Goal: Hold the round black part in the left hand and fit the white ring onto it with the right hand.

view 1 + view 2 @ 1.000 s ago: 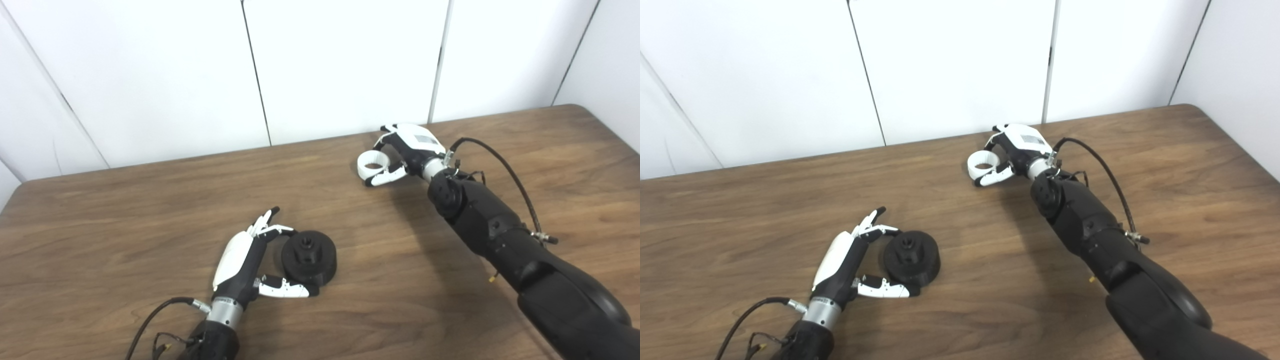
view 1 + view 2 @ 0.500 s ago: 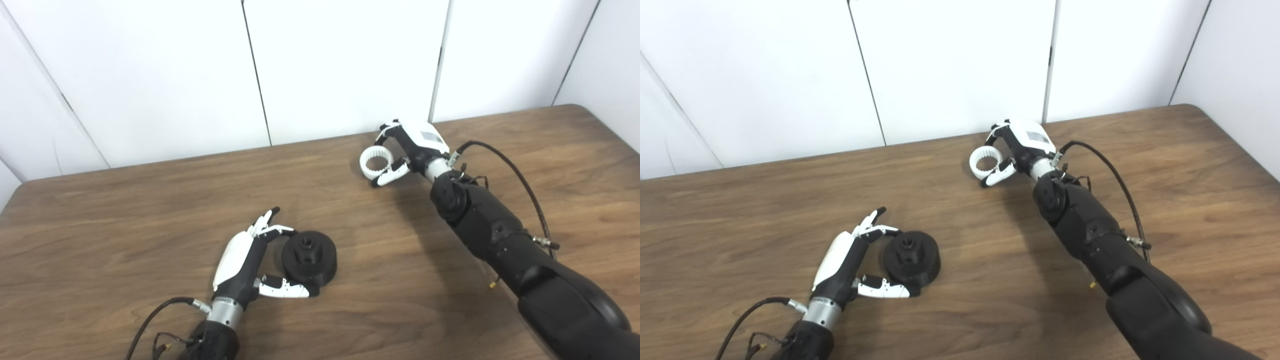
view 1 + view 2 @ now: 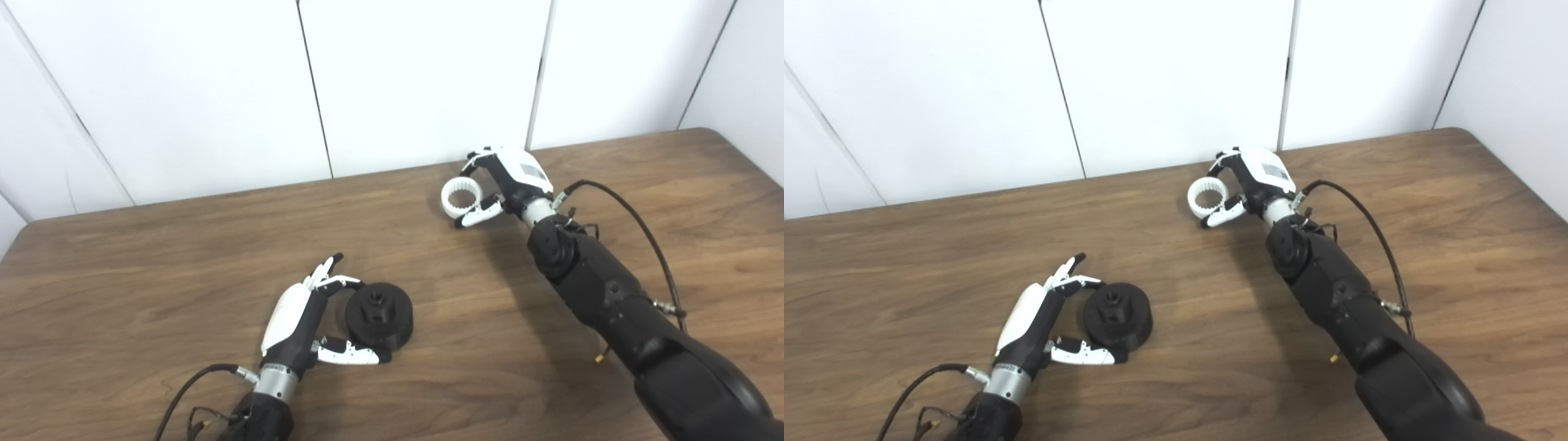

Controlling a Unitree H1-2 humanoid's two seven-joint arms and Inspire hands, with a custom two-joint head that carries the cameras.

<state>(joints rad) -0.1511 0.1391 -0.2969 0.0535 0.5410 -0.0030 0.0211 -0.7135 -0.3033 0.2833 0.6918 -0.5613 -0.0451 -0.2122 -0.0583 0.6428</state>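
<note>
The toothed white plastic ring, tilted with its opening facing the camera, is pinched by the right hand, while the left hand, fingers spread, cups the round black part lying flat

Two head-mounted views, side by side, angled down and forward over the table toward the white wall. Moderate range. Both arms entering from the bottom edge. Near-total overlap; right eye view offset slightly, scene shifted leftward.
</note>
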